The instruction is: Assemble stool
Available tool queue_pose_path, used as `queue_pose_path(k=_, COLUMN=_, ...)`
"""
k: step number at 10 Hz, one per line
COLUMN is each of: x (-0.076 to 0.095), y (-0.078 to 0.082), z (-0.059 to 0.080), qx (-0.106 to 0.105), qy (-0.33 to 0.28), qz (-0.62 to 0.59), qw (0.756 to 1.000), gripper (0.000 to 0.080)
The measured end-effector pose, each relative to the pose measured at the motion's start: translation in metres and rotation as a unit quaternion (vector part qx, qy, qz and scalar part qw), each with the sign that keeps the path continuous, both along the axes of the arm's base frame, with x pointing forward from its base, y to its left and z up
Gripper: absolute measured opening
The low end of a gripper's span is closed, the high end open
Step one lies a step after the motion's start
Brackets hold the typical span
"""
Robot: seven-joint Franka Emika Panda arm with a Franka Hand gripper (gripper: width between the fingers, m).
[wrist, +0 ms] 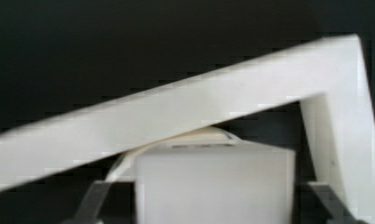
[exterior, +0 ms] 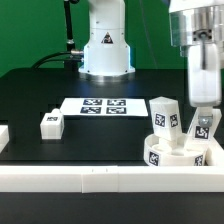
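Pincer [exterior: 202, 110] clamped on one white leg [wrist: 209, 180] at the round seat [exterior: 172, 157], another leg [exterior: 163, 115] standing upright on it.

Three legs [exterior: 50, 123] [exterior: 163, 115] [exterior: 203, 126], one seat [exterior: 180, 158], one marker board [exterior: 100, 105].

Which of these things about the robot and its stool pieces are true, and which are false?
1. The gripper has a held leg between its fingers. True.
2. All three legs are at the seat. False: a loose leg lies alone on the table, toward the exterior view's left.
3. The marker board lies flat with nothing on it. True.
4. The seat is in the middle of the table. False: it sits in the corner of the white rail, at the exterior view's right.
5. An upright leg stands at the seat. True.
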State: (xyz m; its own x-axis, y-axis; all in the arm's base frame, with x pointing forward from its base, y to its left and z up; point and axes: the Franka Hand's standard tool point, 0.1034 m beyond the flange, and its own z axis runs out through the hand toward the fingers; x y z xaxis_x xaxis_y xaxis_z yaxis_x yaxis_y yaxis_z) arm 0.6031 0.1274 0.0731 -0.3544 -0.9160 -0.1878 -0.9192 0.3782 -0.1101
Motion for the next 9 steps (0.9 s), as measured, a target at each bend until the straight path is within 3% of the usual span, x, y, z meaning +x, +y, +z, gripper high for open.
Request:
queue_pose_path(k=1, x=0.001, y=0.002, z=0.001, qx=0.016, qy=-0.004, qz=-0.064, qw=0.998, gripper=0.0337)
queue_pose_path(k=4, x=0.001, y=-0.001, z=0.0, qx=0.037, qy=-0.002, qz=-0.142, qw=0.989, gripper=0.0337)
queue_pose_path(k=7, x=0.001, y=-0.001, z=-0.001, qx=0.036, qy=-0.005, qz=-0.126, qw=0.991, gripper=0.0337)
queue_pose_path(k=8, x=0.001, y=-0.002, z=0.0, qx=0.035, qy=-0.007, qz=-0.12, qw=0.992, gripper=0.0518)
queue_pose_path(k=9, x=0.003, y=-0.005, z=0.01, qx=0.033, qy=-0.017, qz=-0.099, qw=0.994, gripper=0.0608)
